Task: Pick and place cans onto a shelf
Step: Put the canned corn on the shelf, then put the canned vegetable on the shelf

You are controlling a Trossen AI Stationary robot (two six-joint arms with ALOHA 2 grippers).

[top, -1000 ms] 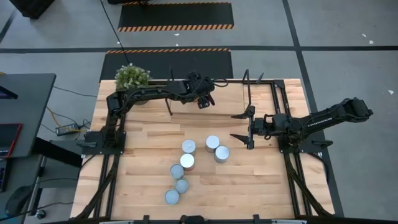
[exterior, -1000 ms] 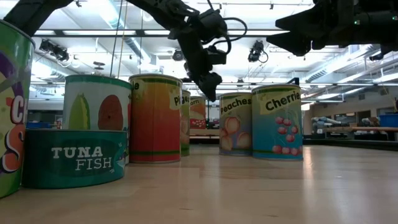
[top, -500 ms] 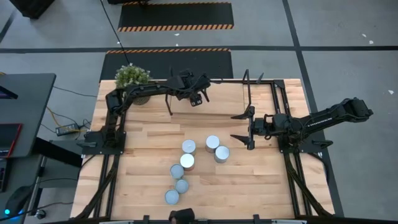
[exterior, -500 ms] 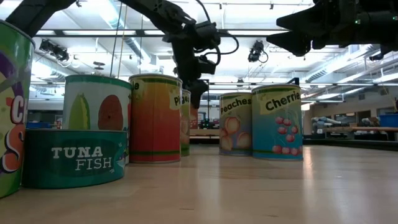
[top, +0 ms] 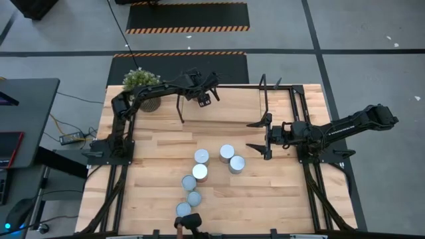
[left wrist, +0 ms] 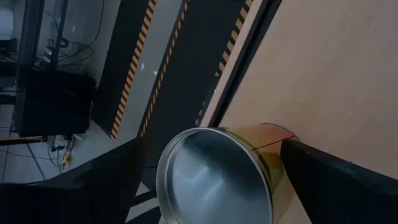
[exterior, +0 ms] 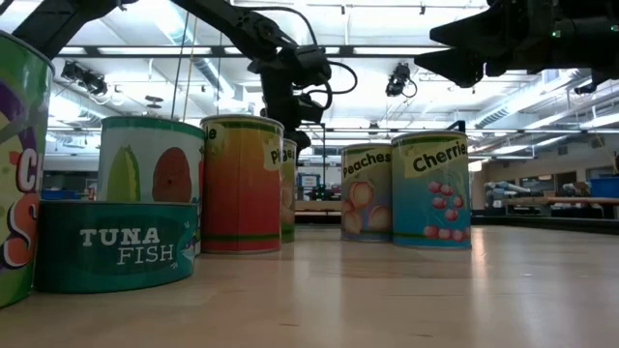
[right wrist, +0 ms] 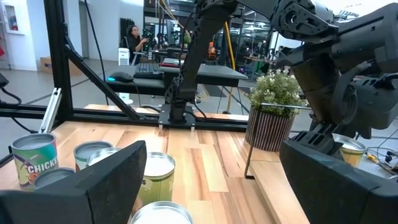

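Note:
My left gripper (top: 204, 99) is at the table's far side, by the shelf (top: 239, 99) of light wood and thin black rods, and is open around a can with a gold side and a silver top (left wrist: 211, 180). That can also shows in the right wrist view (right wrist: 349, 148). Several more cans (top: 227, 153) stand upright on their bottoms in a group at the table's middle and toward its near edge. My right gripper (top: 256, 136) is open and empty, above the table to the right of that group. My left gripper has the can's side wall (left wrist: 268, 152) between its two open fingers, one finger (left wrist: 93, 186) on each side. The fingers come from above, slanting. The can's silver top faces up toward the wrist. I cannot tell whether its bottom touches the wood.
A potted green plant (top: 141, 83) stands at the far left corner, close to my left arm. Black frame rails (top: 305, 172) run along both sides of the table. The low view shows large labelled cans (exterior: 242, 184) close up. A person (right wrist: 132, 37) sits far behind the table.
My left gripper has gone toward the table's left and far edges, along the shelf, and shows lower in the low view. My right gripper has kept still.

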